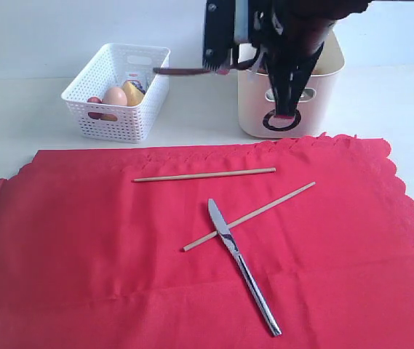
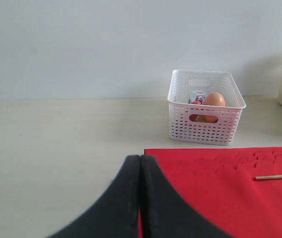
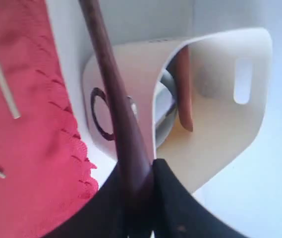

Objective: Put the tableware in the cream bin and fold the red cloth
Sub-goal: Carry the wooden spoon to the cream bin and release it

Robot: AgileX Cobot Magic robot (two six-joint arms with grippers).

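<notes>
My right gripper [image 3: 140, 178] is shut on the dark wooden spoon [image 3: 113, 89], held level over the cream bin [image 1: 316, 87] with its free end pointing left [image 1: 181, 71]. Inside the cream bin [image 3: 220, 134] a brown plate [image 3: 184, 94] stands on edge beside something shiny [image 3: 163, 111]. The red cloth [image 1: 83, 247] lies spread flat. On it rest two chopsticks [image 1: 203, 174] [image 1: 265, 211] and a metal knife [image 1: 243, 269] that crosses the nearer chopstick. My left gripper [image 2: 140, 161] is shut and empty, raised at the cloth's left edge [image 2: 230, 198].
A white lattice basket [image 1: 116, 105] with an egg [image 1: 114, 96] and other food stands left of the cream bin, behind the cloth. Bare pale table [image 2: 56, 148] stretches left of the cloth. The right arm [image 1: 294, 43] hangs above the bin.
</notes>
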